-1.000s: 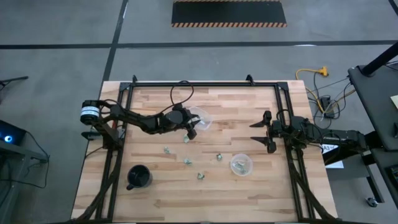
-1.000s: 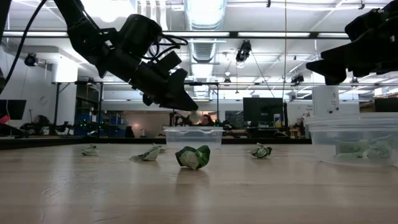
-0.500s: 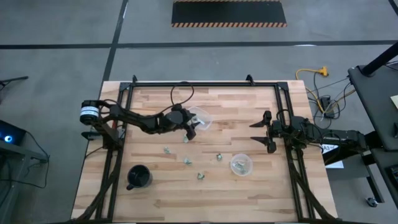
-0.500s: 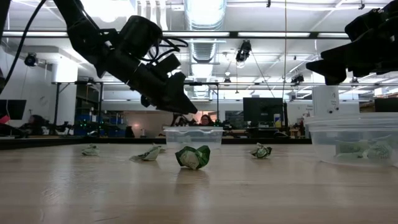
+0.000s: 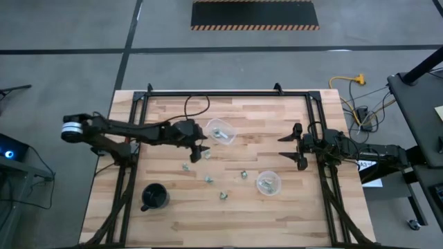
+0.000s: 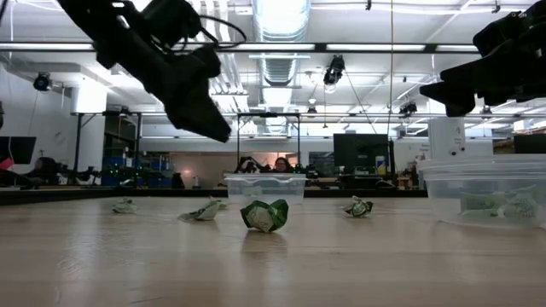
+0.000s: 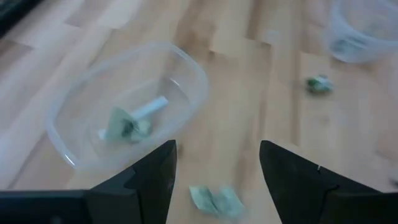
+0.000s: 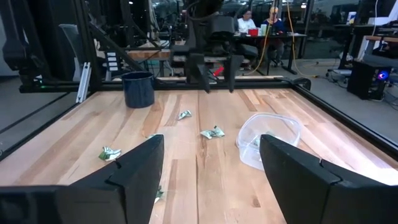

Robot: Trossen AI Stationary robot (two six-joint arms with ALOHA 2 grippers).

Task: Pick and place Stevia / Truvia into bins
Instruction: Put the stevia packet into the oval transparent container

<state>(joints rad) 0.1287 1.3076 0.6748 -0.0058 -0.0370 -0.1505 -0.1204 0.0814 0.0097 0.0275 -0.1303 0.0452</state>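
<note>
My left gripper point(image 5: 199, 152) hangs open above the table, just left of the far clear bin point(image 5: 221, 131), with nothing between its fingers. In the left wrist view that bin point(image 7: 74, 124) holds a crumpled green and white Stevia packet point(image 7: 127, 123). Another packet point(image 7: 214, 200) lies on the wood below the gripper point(image 7: 214, 149). Several more packets lie loose mid-table point(image 5: 208, 179) point(image 5: 243, 173) point(image 5: 223, 196) point(image 5: 185, 166). The second bin point(image 5: 268, 182) stands nearer the right with packets inside. My right gripper point(image 5: 294, 145) waits open at the right edge.
A black mug point(image 5: 154, 197) stands at the near left. Black frame rails point(image 5: 131, 173) run along the table's left, far and right sides. Bare wood lies along the near edge. People sit at desks in the room beyond the table point(image 8: 261, 22).
My left gripper has drawn back from over the far bin toward the table's left edge, rising and tipping less steeply down. The bin, partly covered by the gripper before, now shows whole with a packet inside. My right arm has kept still.
</note>
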